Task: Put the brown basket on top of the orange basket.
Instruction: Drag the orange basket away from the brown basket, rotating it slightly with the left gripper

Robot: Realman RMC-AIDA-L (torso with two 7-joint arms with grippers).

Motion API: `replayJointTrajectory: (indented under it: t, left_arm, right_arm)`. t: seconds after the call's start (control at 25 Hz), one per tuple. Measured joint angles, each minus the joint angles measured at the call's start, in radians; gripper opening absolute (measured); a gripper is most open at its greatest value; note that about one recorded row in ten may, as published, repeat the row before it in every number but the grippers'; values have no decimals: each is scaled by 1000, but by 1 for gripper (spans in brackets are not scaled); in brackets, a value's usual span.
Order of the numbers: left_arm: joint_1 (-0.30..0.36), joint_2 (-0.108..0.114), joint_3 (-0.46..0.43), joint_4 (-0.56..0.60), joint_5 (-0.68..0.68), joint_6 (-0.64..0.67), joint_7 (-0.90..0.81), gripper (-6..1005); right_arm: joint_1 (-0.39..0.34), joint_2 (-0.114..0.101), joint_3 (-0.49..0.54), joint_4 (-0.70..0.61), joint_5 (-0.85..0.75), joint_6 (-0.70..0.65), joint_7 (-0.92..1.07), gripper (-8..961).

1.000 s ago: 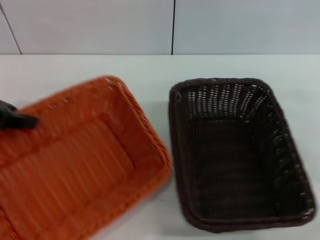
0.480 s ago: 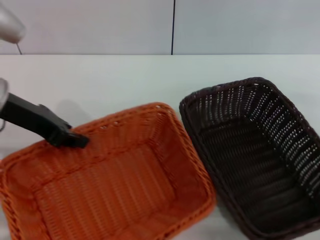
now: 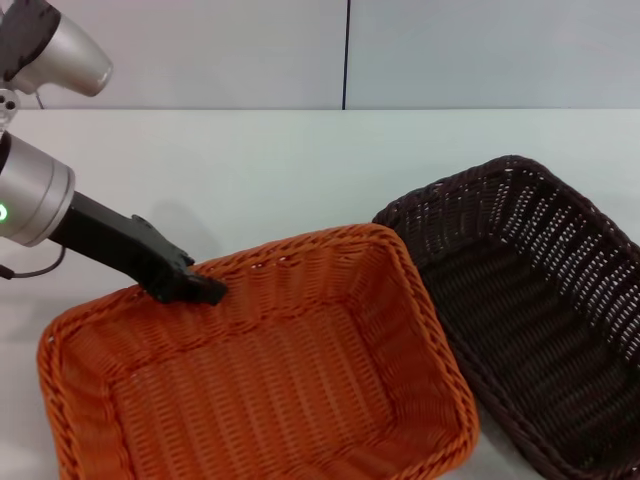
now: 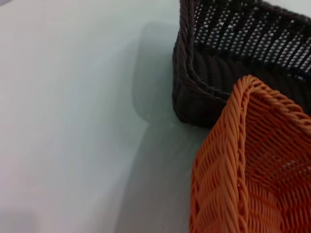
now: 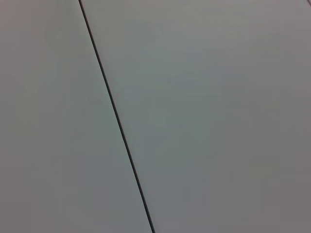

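This looks like a lab or test room, not a home. A plain white counter (image 3: 300, 160) runs back to a bare pale wall (image 3: 480, 50) of flat panels split by a thin dark seam (image 3: 347, 50); the right wrist view shows only such a panel and seam. On the counter lie just two woven baskets, and a silver robot arm (image 3: 40, 195) with a green light reaches in from the left.
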Motion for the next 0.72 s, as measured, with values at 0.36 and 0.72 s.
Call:
replayJointTrajectory:
  t: [0.36,0.72]
  left_arm:
    - [-25,-2,0,-63,-30,-34,34,179]
    - [-41,-2,1,-73,-71,-113,63,180]
  right_arm:
    - [-3,0,0,0,-3,-1,0,525]
    - [-7,2,0,1,2,-1,0,525]
